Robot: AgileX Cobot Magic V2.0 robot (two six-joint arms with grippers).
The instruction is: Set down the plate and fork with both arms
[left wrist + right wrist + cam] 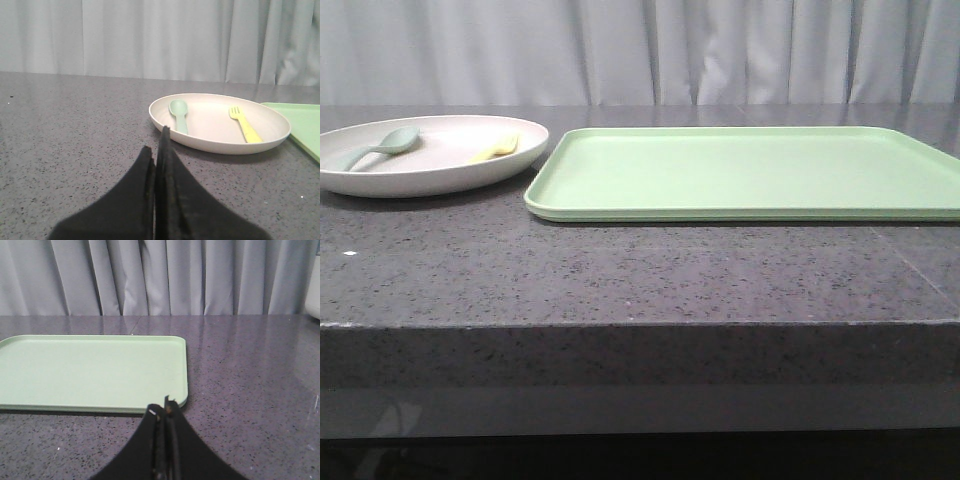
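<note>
**Both sets of jaws pressed together, plate and fork at my left**

The plate [425, 160] sits on the dark speckled desk [640, 275] at my left side, just beside the short edge of the green tray [750, 172]; from the front I cannot tell whether their rims touch. Inside the plate lie two small utensils, well apart from each other. The yellow fork [495, 149] rests on the side nearer the tray, and the pale green spoon [380, 146] lies toward the opposite side. My left wrist camera shows both flat on the plate's floor, the fork's tines and the spoon's bowl toward the plate's far rim.

My left gripper [157, 145] hangs low over bare desk, short of the plate's near rim, its jaws pressed together with nothing between them. My right gripper [165, 407] is likewise low over the desk, its tips near the tray's corner; its jaws are also pressed together and hold nothing.

A grey curtain [640, 50] hangs behind the desk.
</note>
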